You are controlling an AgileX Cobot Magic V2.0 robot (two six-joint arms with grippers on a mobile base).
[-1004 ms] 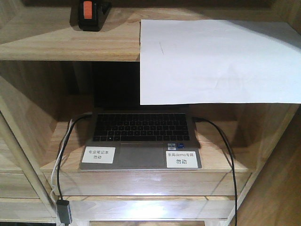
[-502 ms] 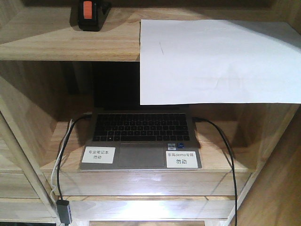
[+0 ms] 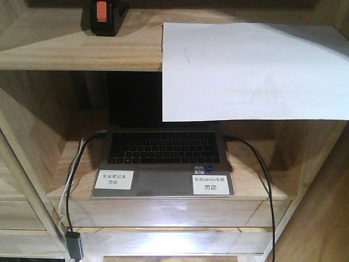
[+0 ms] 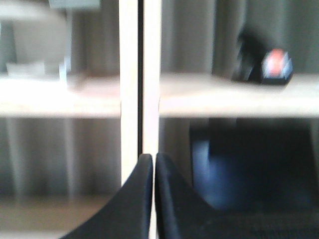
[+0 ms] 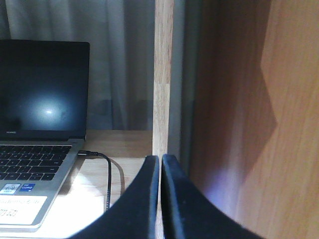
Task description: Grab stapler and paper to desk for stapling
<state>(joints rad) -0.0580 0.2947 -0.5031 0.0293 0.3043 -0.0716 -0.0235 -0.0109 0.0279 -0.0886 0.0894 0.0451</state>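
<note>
On the left of the upper shelf [image 3: 65,52] sits the stapler [image 3: 103,16], black with its orange-red patch facing near, its far end cut off by the top of the view. To its right, not touching it, the paper [image 3: 251,71] lies on the same shelf. Its near part hangs over the front edge and hides the upper right of the compartment below. In that compartment an open laptop [image 3: 163,158] carries two white labels [image 3: 114,179] on its palm rest, with a black cable [image 3: 264,174] leaving its right side. The left gripper [image 4: 153,158] has its jaws closed together, empty, before a pale upright [image 4: 130,74], with the stapler blurred up to the right. The right gripper [image 5: 160,159] likewise has its jaws pressed shut on nothing, facing a wooden upright just right of the laptop.
</note>
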